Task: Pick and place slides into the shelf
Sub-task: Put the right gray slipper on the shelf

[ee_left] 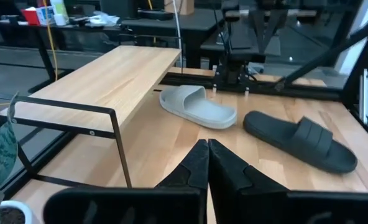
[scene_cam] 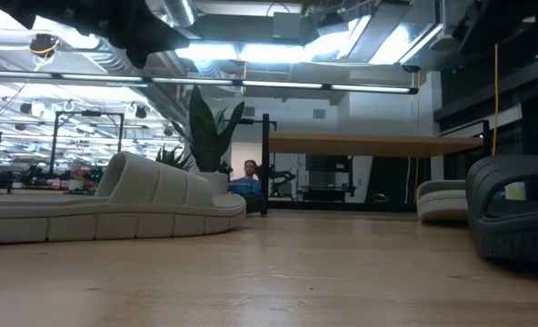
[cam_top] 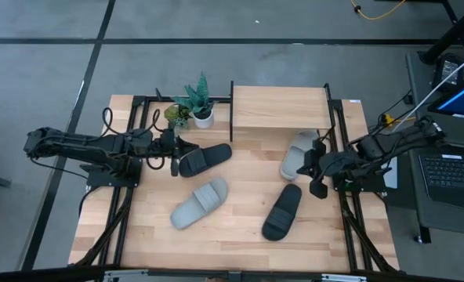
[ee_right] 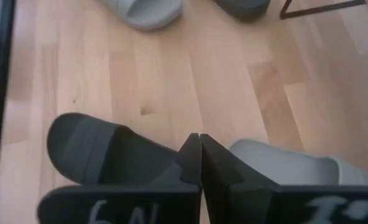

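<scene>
Four slides lie sole-down on the table. One black slide point(cam_top: 203, 159) is just right of my left gripper point(cam_top: 174, 150), and a pale grey slide point(cam_top: 199, 204) lies nearer the front. Another grey slide point(cam_top: 299, 154) sits by the shelf's right near corner, with the second black slide point(cam_top: 283, 211) in front of it. The shelf point(cam_top: 279, 107) stands at the far edge. My left gripper point(ee_left: 207, 165) is shut and hangs above the table. My right gripper point(ee_right: 199, 158) is shut and hovers between the black slide point(ee_right: 103, 152) and the grey slide point(ee_right: 283, 165).
A small potted plant point(cam_top: 194, 106) stands left of the shelf near the far edge. The shelf's thin black upright point(ee_left: 119, 149) is close ahead of my left gripper. Bare wood point(cam_top: 240, 235) lies toward the near edge. A laptop point(cam_top: 451, 168) sits off the table's right side.
</scene>
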Robot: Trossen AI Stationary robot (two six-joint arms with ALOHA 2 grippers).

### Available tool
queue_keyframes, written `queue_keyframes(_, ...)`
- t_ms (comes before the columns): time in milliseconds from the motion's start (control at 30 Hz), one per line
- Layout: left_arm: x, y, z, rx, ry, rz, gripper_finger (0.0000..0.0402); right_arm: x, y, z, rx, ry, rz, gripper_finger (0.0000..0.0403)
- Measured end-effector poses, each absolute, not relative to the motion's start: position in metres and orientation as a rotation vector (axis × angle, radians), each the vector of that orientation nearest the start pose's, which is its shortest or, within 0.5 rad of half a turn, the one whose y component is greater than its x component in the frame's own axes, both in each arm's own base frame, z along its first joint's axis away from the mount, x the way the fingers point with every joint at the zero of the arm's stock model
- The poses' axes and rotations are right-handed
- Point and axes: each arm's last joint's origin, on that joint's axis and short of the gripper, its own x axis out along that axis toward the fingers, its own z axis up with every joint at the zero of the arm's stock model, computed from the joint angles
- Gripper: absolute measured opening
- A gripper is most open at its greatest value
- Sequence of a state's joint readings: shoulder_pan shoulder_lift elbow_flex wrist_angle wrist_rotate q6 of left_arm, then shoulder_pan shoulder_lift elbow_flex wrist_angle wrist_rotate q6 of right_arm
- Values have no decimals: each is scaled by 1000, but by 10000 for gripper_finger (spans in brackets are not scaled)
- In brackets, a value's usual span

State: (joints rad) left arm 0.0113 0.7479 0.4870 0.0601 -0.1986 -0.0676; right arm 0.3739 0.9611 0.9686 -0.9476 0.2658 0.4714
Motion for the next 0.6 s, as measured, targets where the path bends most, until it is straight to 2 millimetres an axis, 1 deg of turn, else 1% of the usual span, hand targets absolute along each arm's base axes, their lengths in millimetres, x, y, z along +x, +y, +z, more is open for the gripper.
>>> queue_keyframes(133, 173, 8, 258, -31, 200, 215, 0, 176, 67, 311, 133, 976, -132, 3)
queue_keyframes(200, 173, 8, 258, -23, 203, 214, 0, 180, 71, 310, 149, 1032, -167, 3)
queue_keyframes(367, 172, 8, 256, -20, 228, 214, 0, 187, 78, 298, 206, 1115, -256, 4)
queue_keyframes(533, 171, 8, 252, -16, 268, 214, 0, 190, 79, 276, 260, 1153, -357, 12)
queue_keyframes(600, 171, 8, 250, -14, 284, 214, 0, 190, 78, 268, 242, 1149, -419, 22)
